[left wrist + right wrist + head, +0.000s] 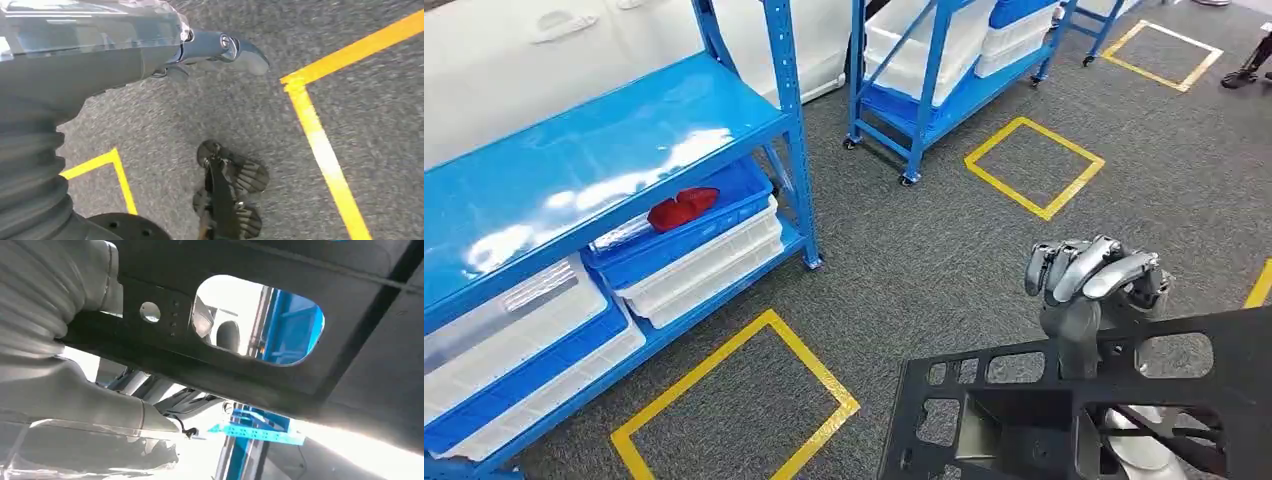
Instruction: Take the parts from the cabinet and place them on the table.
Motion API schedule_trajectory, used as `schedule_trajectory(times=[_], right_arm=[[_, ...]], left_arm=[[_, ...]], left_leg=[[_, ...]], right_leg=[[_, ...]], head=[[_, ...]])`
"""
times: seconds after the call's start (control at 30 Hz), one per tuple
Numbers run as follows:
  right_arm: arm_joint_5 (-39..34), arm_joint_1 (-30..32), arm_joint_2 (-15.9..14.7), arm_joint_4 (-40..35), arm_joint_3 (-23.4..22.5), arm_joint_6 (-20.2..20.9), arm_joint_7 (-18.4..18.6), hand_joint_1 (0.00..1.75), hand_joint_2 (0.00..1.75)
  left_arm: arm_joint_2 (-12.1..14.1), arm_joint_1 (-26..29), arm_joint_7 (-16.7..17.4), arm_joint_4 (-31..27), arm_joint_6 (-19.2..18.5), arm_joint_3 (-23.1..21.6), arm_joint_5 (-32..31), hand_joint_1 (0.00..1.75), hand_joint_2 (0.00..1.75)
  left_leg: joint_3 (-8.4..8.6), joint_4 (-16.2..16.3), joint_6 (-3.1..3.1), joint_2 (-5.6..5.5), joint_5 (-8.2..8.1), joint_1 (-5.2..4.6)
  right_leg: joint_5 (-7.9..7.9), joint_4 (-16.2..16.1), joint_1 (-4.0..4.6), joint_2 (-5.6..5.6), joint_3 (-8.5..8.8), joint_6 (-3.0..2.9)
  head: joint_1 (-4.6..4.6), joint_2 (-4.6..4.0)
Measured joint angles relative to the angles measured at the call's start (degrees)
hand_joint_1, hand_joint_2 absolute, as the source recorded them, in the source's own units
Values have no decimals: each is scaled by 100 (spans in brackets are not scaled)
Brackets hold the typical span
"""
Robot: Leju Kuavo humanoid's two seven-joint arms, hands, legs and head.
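The right hand has its fingers curled over the upper edge of a black part, a flat frame with cut-out windows, and grips it; the part sits at about 5 o'clock in the head view, low in front of the robot and over the grey floor, with the hand at its top rim and the forearm passing behind it. In the right wrist view the part lies close over the hand's ribbed cover, a rounded window in it showing blue shelving beyond. The left hand hangs over the floor, one finger stretched out with nothing seen in it; how the rest of its fingers lie I cannot tell. At 9 to 10 o'clock stands a blue rack; under its top shelf a blue bin resting on a white bin holds a red part. More white bins sit toward 8 o'clock. A second blue rack with white bins stands at 12 o'clock. Yellow tape squares mark the floor.
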Motion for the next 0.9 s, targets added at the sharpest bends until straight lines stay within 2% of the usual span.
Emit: schedule_trajectory(times=[0.03, 0.1, 0.13, 0.17, 0.2, 0.23, 0.27, 0.3, 0.33, 0.37, 0.4, 0.43, 0.47, 0.5, 0.53, 0.63, 0.67, 0.7, 0.73, 0.77, 0.8, 0.83, 0.87, 0.9], right_arm=[[55, 9, 83, 7, -4, 66, 2, 175, 175], [107, 29, 165, 7, -13, 143, 2, 175, 175], [125, 26, 213, -4, -24, 180, 2, 175, 175], [142, 41, 241, -13, -48, 195, -2, 175, 175], [158, 11, 250, -20, -63, 195, 2, 175, 175], [173, 5, 272, -20, -63, 191, 0, 175, 175], [199, 14, 300, -20, -59, 182, 0, 175, 175], [208, 18, 324, -20, -55, 167, 0, 175, 175], [219, 13, 337, -17, -48, 145, 0, 175, 175], [230, 1, 346, -15, -46, 127, 0, 175, 175], [258, -32, 359, -15, -28, 116, 4, 175, 175], [260, -89, 370, -15, -4, 103, 18, 175, 175], [256, -168, 377, -13, 35, 77, 46, 175, 175], [228, -255, 387, -2, 74, 49, 96, 175, 175], [182, -345, 392, 7, 107, 29, 149, 175, 175], [94, -486, 392, 48, 164, 22, 225, 175, 175], [70, -536, 392, 53, 179, 20, 238, 175, 175], [44, -626, 392, 65, 194, 16, 238, 175, 175], [18, -697, 392, 79, 214, -8, 238, 175, 175], [-28, -722, 390, 96, 234, -45, 245, 175, 175], [-68, -724, 387, 120, 243, -76, 245, 175, 175], [-126, -730, 387, 153, 247, -87, 249, 175, 175], [-175, -748, 387, 179, 249, -87, 258, 175, 175], [-227, -773, 385, 201, 251, -87, 260, 175, 175]], left_arm=[[4, -2, 0, 0, 9, 26, 0, 0, 175], [31, -12, -20, -2, 15, 51, -2, 0, 175], [30, -20, -51, -2, 11, 70, -2, 0, 175], [37, -34, -68, -2, -13, 88, -2, 0, 175], [43, -31, -83, -2, -24, 109, -2, 0, 175], [46, -21, -103, -2, -33, 125, -2, 0, 175], [55, -6, -118, -2, -48, 129, -2, 0, 175], [65, -1, -120, -2, -72, 136, -2, 0, 175], [70, -3, -127, -2, -96, 142, -2, 0, 175], [74, -11, -129, -2, -112, 147, -2, 0, 175], [74, -27, -138, -2, -122, 153, -2, 0, 175], [74, -42, -138, -2, -122, 162, 9, 0, 175], [74, -57, -136, -2, -109, 179, 30, 0, 175], [76, -68, -136, -2, -92, 201, 52, 0, 175], [74, -78, -131, -2, -76, 228, 66, 0, 175], [74, -119, -116, -2, -57, 267, 68, 0, 175], [74, -131, -116, -2, -41, 269, 66, 0, 175], [70, -131, -116, -2, -31, 273, 66, 0, 175], [59, -126, -103, -2, -28, 280, 61, 0, 175], [57, -116, -94, -2, -28, 293, 63, 0, 175], [57, -109, -81, -2, -28, 302, 61, 0, 175], [57, -98, -66, -2, -28, 304, 53, 0, 175], [57, -96, -59, -2, -26, 304, 39, 0, 175], [57, -101, -61, -2, -18, 304, 26, 0, 175]], left_leg=[[16, -7, -11, 68, -13, -13], [26, -9, 31, 156, -3, -55], [40, -78, 79, 227, 38, -13], [67, -124, 116, 329, 72, 3], [74, -143, 152, 393, 78, -5], [70, -141, 154, 470, 77, -17], [67, -137, 159, 559, 72, -30], [58, -133, 161, 649, 70, -38], [53, -126, 156, 727, 64, -40], [56, -120, 148, 802, 53, -41], [65, -110, 136, 872, 37, -40], [78, -101, 122, 933, 17, -40], [102, -90, 96, 989, -6, -51], [107, -91, 63, 1033, -28, -97], [119, -86, 35, 1084, -41, -101], [171, -108, -47, 1258, -62, -102], [162, -49, -87, 1159, -139, -62], [75, 178, -100, 853, -299, -55], [-113, 582, -107, 679, -528, -41], [-362, 1103, -116, 593, -764, -39], [-589, 1545, -123, 568, -916, -40], [-750, 1816, -126, 565, -937, -40], [-770, 1778, -118, 561, -812, -40], [-672, 1488, -106, 557, -577, -36]], right_leg=[[22, -3, -35, 61, -45, 38], [63, -32, -82, 193, -79, 125], [78, -35, -46, 270, -85, 173], [4, 52, -45, -4, -111, 175], [-191, 313, -28, -322, -242, 200], [-421, 736, -39, -471, -443, 234], [-652, 1265, -63, -534, -697, 261], [-785, 1678, -87, -550, -896, 283], [-773, 1817, -98, -563, -966, 299], [-644, 1676, -103, -575, -887, 305], [-405, 1246, -104, -606, -642, 301], [-169, 697, -101, -688, -342, 287], [4, 143, -83, -910, -24, 258], [-110, 23, -6, -1130, 34, 173], [-67, 3, -17, -1046, 11, 128], [-56, -16, 5, -854, -15, 52], [-24, -67, -51, -785, 21, 0], [-11, -83, -53, -732, 24, -48], [-4, -83, -50, -671, 15, -67], [-3, -83, -41, -597, 13, -75], [-2, -79, -29, -520, 10, -79], [-2, -75, -24, -439, 11, -79], [-2, -70, -25, -359, 15, -78], [-1, -60, -27, -282, 20, -76]], head=[[-21, 0], [-17, 0], [-8, 0], [-13, 0], [40, 0], [48, 0], [48, 0], [51, 0], [48, 0], [48, 0], [51, 0], [53, 0], [51, 0], [50, 0], [37, 0], [40, 0], [40, 0], [31, 0], [20, 0], [5, 0], [11, 0], [7, 0], [9, 0], [7, 0]])
